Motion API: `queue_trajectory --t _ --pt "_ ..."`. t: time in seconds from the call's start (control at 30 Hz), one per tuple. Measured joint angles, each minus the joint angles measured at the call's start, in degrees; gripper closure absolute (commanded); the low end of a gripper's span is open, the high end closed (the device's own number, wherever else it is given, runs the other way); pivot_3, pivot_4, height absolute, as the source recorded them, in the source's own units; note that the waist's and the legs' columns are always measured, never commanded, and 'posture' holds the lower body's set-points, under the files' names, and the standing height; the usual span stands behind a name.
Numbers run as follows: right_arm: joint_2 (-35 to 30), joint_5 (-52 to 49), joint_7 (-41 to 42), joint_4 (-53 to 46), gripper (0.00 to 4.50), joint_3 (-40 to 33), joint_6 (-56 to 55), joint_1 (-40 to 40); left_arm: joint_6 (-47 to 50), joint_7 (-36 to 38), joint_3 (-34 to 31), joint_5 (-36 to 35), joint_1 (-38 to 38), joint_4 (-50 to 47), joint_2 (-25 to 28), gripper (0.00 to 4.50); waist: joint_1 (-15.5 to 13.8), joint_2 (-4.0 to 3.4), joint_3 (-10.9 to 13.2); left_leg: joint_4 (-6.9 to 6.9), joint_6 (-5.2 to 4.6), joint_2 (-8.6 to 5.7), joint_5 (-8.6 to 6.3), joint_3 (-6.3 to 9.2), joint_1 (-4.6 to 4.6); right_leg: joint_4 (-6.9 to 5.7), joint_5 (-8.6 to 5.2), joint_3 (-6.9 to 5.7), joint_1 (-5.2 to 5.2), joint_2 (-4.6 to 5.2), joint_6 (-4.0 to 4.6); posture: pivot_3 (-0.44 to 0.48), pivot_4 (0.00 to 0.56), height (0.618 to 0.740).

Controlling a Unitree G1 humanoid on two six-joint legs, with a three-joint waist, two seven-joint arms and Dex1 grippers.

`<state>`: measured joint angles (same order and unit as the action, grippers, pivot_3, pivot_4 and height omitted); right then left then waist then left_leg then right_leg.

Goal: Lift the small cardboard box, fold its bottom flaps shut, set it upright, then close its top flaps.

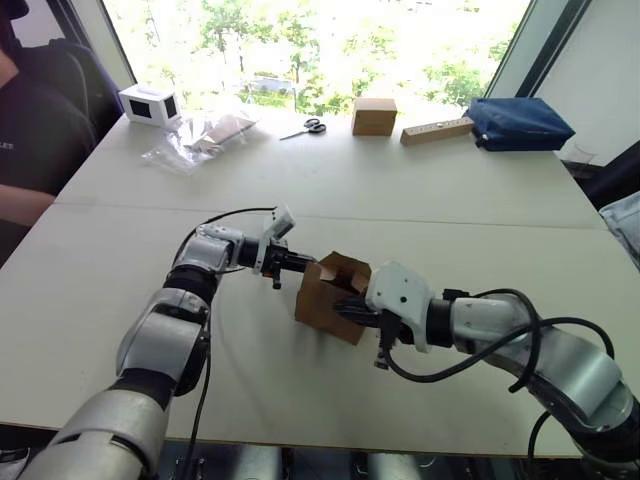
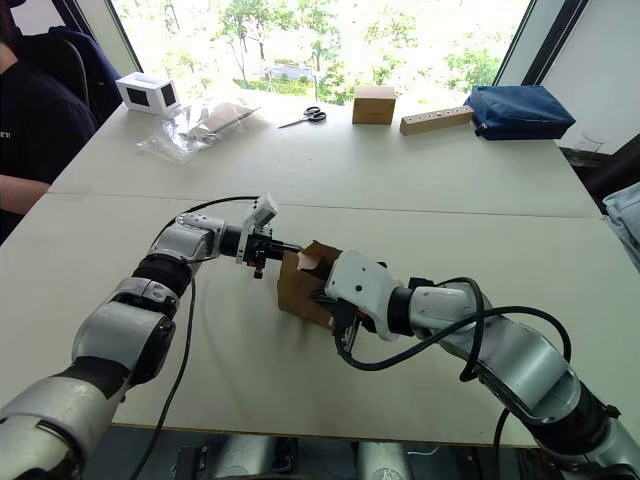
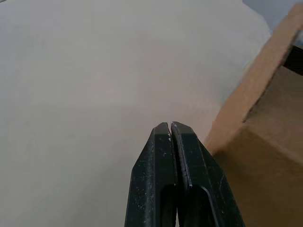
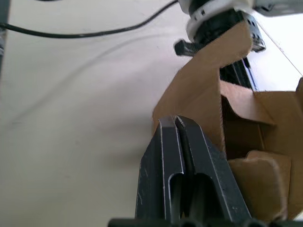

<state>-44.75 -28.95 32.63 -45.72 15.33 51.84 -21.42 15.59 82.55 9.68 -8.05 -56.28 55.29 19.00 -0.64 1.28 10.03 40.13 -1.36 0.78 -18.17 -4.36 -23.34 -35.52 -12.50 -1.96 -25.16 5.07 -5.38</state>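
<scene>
Here, in the left eye view, the small cardboard box point(image 1: 327, 300) stands on the white table point(image 1: 400, 215), about midway between its side edges and toward the near edge, with its top flaps point(image 1: 345, 268) partly raised. The left gripper point(image 1: 305, 263) points at the box's upper edge from the robot's left; the right gripper point(image 1: 352, 312) lies against the box's right side. Along the far edge sit a white box with a dark face point(image 1: 150, 103), a clear plastic bag point(image 1: 195, 140), scissors point(image 1: 304, 128), a cube-shaped brown box point(image 1: 374, 116), a wooden strip point(image 1: 437, 131) and a blue pouch point(image 1: 518, 124). A person's dark sleeve point(image 1: 35, 130) shows at the far left corner. In the left wrist view, the left gripper's black fingers point(image 3: 161, 165) are pressed together with nothing between them, just beside a corner of the box. In the right wrist view, the right gripper's fingers point(image 4: 166, 156) are likewise clenched tip to tip, resting against an upright flap, empty; the box's open end with inner flaps lies beside them.
</scene>
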Motion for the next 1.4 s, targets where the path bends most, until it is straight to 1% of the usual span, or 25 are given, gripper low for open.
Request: queue_trajectory --t 0.13,0.3,0.53,0.67,0.97,1.13,1.4 --pt "-0.26 1.34 1.24 0.22 4.5 0.02 -0.46 0.01 1.86 0.75 0.08 0.0 2.58 -3.06 0.18 4.46 0.0 0.0 0.0 0.01 0.01 0.01 0.01 0.0 0.01 -0.04 0.0 -0.01 -0.01 -0.01 0.0 0.0 0.15 0.74" --pt "-0.27 1.11 2.86 0.07 4.5 -0.3 -0.11 0.16 3.41 0.9 0.1 -0.04 3.53 -6.28 0.37 4.46 -0.06 0.0 0.0 0.01 0.02 0.0 0.01 0.01 0.0 -0.04 0.0 0.0 0.0 0.0 0.0 0.0 0.15 0.74" --pt "-0.74 0.93 3.68 -0.7 4.5 -1.24 0.35 -0.11 4.13 0.68 0.06 -0.08 3.94 -6.79 0.26 4.46 -0.04 0.0 0.0 0.02 0.02 0.0 0.01 0.01 0.01 -0.06 0.0 -0.01 -0.01 -0.01 0.0 0.0 0.15 0.74" --pt "0.38 2.54 3.2 -0.02 4.5 0.03 0.34 -2.46 4.15 0.7 0.04 -0.17 3.75 -6.84 -0.71 4.46 -0.04 0.0 0.0 0.03 0.02 0.0 0.01 0.01 0.01 -0.07 0.0 -0.01 -0.01 -0.01 0.0 0.0 0.15 0.74" --pt "0.47 5.18 3.31 1.27 4.5 1.94 0.18 -2.07 4.45 1.13 0.03 -0.28 3.76 -8.39 -0.93 4.46 -0.06 0.0 0.0 0.04 0.02 -0.02 0.02 0.01 0.0 -0.09 0.01 -0.02 -0.01 -0.01 0.0 0.0 0.15 0.74" --pt "1.54 6.53 3.2 3.28 4.5 3.37 0.15 -1.95 5.33 1.2 0.06 -0.97 4.12 -9.9 -1.16 4.46 -0.01 0.0 0.0 0.04 0.02 -0.02 0.02 0.01 0.01 -0.15 0.01 -0.01 -0.02 -0.01 0.0 0.0 0.15 0.74" --pt "3.07 7.46 3.19 4.49 4.5 3.51 0.08 -0.91 6.33 0.92 0.08 -1.46 5.6 -12.69 -1.07 4.46 -0.02 0.0 0.0 0.06 0.02 -0.02 0.02 0.01 0.04 -0.27 0.01 -0.01 -0.04 -0.01 0.0 0.0 0.15 0.74"
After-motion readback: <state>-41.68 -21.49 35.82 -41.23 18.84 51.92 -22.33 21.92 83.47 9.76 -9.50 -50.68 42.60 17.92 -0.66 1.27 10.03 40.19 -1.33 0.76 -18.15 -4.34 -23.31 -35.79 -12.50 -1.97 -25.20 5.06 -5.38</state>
